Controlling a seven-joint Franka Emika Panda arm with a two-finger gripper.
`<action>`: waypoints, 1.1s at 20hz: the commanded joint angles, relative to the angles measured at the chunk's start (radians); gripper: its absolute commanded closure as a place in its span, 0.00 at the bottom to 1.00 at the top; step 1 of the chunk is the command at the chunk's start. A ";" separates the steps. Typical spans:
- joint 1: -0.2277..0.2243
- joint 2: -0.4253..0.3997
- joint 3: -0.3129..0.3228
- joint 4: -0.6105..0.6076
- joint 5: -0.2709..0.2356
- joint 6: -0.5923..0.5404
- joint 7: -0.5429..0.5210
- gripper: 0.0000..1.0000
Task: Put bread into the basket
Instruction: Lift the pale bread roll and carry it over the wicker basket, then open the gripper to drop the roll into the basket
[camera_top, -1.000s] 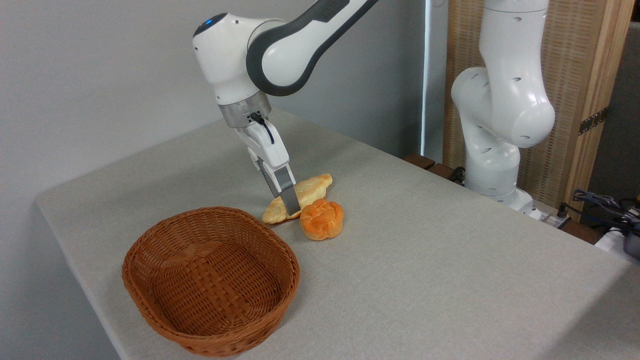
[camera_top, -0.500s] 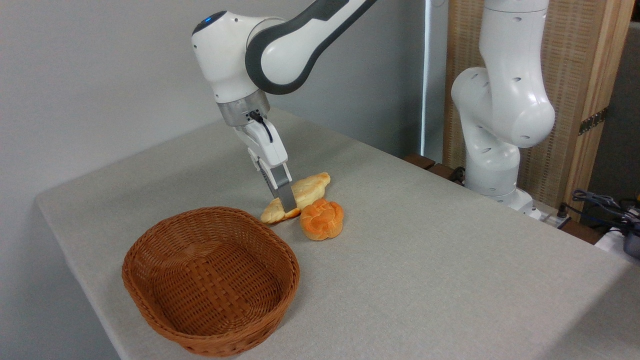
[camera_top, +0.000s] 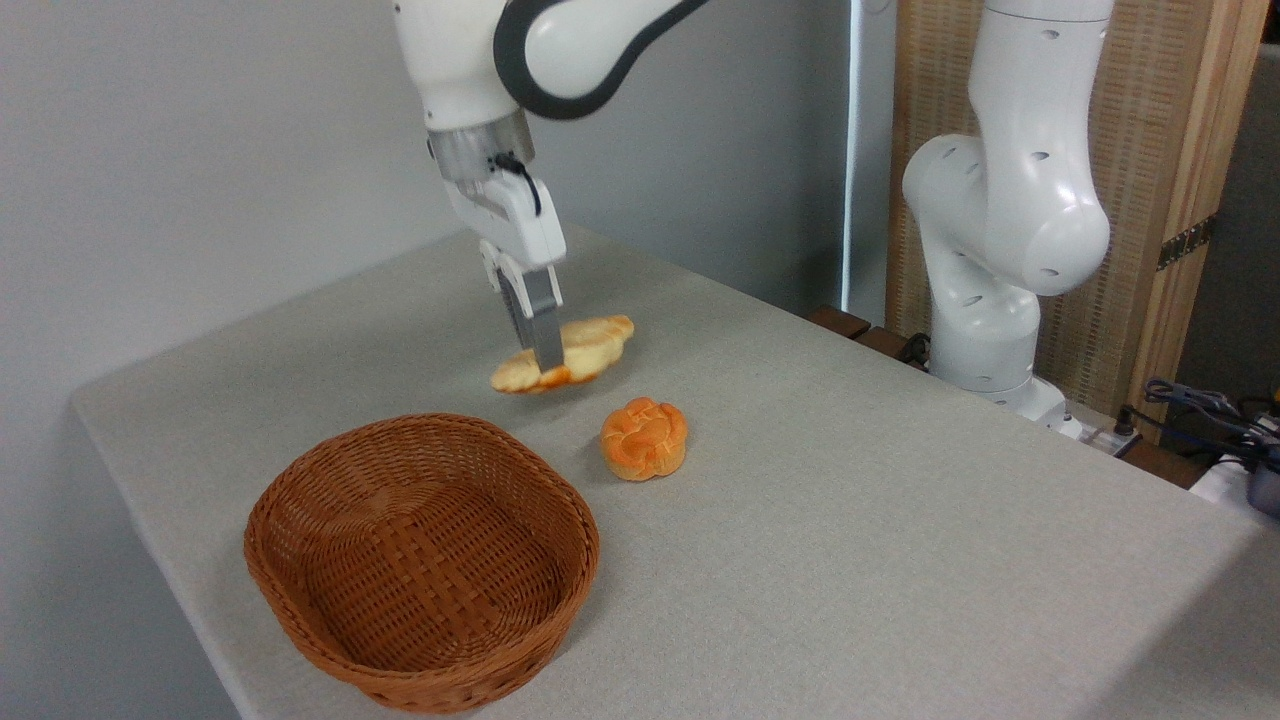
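- Pale yellow-beige, the bread (camera_top: 585, 345) hangs in the air above the table (camera_top: 850, 520), clamped across its middle by the gripper (camera_top: 547, 362); both fingers show, the far one being partly hidden behind the near one and the loaf.
- The loaf sits roughly level in the grip, both tapered ends sticking out free, so any swing could twist it; a slow, smooth carry seems wise.
- The basket (camera_top: 300, 590), brown wicker and empty, lies toward the front left of the loaf, its rim lower than the bread, so the height looks sufficient to clear the wall.
- The round orange bun (camera_top: 645, 438) rests on the table just right of the basket, off the likely path.
- Best aim is the middle of the basket, with the loaf's long axis along the oval, then lowering close before letting go so it does not bounce out.
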 joint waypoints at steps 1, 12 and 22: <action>0.011 -0.044 0.019 0.085 0.014 -0.047 -0.027 0.75; 0.053 0.012 0.190 0.260 0.015 0.176 -0.022 0.05; 0.070 0.051 0.227 0.263 -0.005 0.243 -0.024 0.00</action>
